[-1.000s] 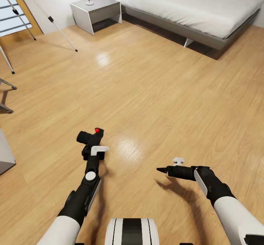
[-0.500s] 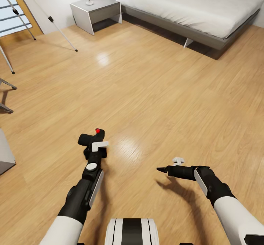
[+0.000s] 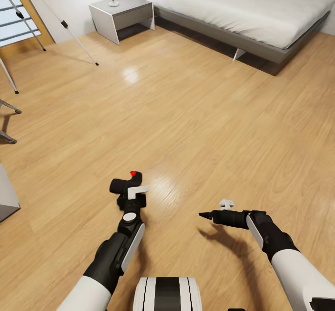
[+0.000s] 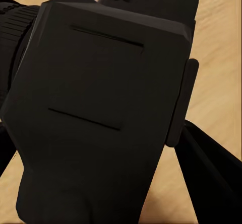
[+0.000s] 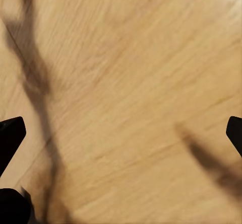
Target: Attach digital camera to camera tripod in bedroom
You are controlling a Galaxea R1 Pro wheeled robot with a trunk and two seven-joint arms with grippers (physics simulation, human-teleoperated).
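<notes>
Bedroom floor (image 3: 195,111) of light wood is spreading across the head view, with a grey low bed (image 3: 242,8) lying at the far right and a white nightstand (image 3: 122,15) standing beside it. Thin silver legs of the camera tripod (image 3: 79,45) are reaching in at the far left, by the wood-framed window (image 3: 18,17); its head is out of frame. Well apart from that stand, near the robot, the left pincer (image 3: 130,194) is holding the digital camera (image 3: 124,185) above the floor, red button up, lens pointing left. In the left wrist view the black camera body (image 4: 101,108) is sitting close between the fingers. The right pincer (image 3: 207,215) is hanging over bare floor at the near right, carrying nothing; the right wrist view is showing its dark fingertips (image 5: 11,133) spread wide.

Judging from these views, the carry to the tripod is the risk: a jolt while rolling could be loosening the grip on the smooth body, and a wide arm swing near the thin legs could be tipping the stand.
</notes>
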